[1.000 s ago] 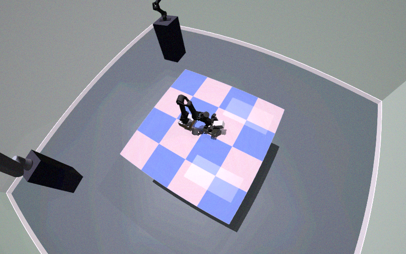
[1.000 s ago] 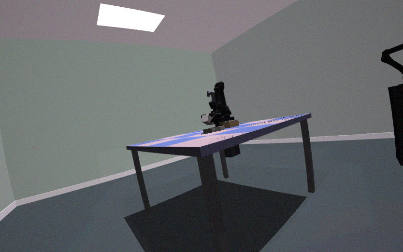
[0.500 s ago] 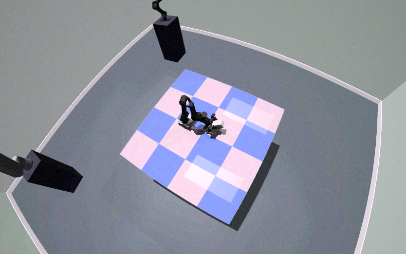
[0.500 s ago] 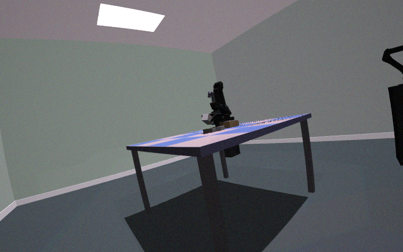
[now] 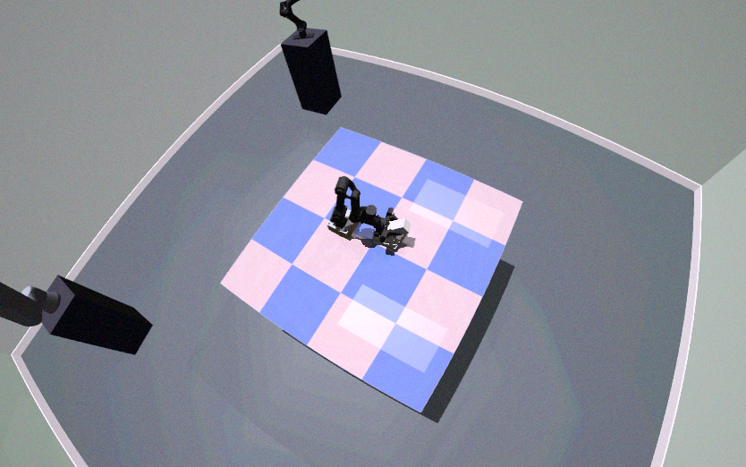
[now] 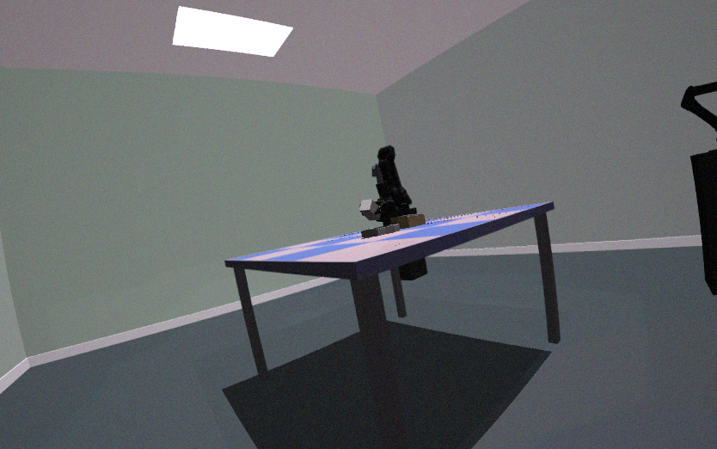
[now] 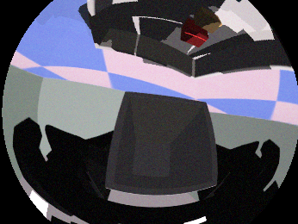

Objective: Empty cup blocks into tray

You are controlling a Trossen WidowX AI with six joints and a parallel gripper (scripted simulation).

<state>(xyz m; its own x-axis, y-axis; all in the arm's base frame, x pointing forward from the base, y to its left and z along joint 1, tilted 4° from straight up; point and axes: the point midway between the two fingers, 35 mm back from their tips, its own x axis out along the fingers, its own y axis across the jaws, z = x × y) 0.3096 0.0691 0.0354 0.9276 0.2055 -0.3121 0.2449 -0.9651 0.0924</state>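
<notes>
On the blue-and-pink checkered tabletop (image 5: 313, 297) (image 6: 450, 230), 1 gripper (image 5: 389, 231) (image 6: 385, 207) (image 7: 157, 133) clasps the tilted square cup (image 5: 398, 225) (image 6: 369, 207) (image 7: 161, 142) above the tray (image 5: 392, 241) (image 6: 379, 230) (image 7: 165, 56); off-centre tipping could bounce the red block (image 7: 195, 34) (or others, uncounted) over its low wall.

We see the cup (image 5: 399, 225) (image 6: 367, 206) (image 7: 161, 151) tipped between the end effector's (image 5: 391, 231) (image 6: 374, 207) (image 7: 148, 142) fingers, above the counter (image 5: 308, 302) (image 6: 317, 251), near the tray (image 6: 379, 230) (image 7: 116, 42); we find blocks (image 7: 195, 35) within the tray's outline.
</notes>
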